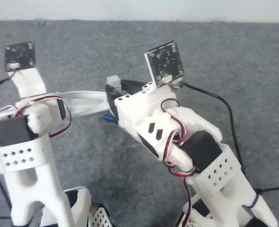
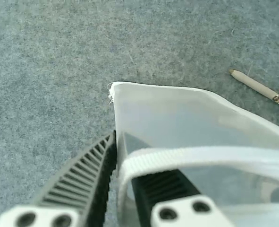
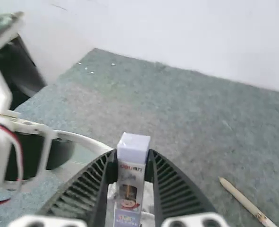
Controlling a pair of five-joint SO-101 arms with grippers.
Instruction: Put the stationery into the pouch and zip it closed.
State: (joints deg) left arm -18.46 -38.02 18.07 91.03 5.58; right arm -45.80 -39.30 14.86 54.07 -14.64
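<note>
The right hand is clenched on a small white box, held upright between its fingers close over the rim of the pouch. The left hand is closed on the pouch's corner at the zipper edge, one finger outside the translucent white wall and one inside. The pouch stretches between the two arms over the grey table. Farther out, a pencil lies flat on the table, apart from the pouch.
</note>
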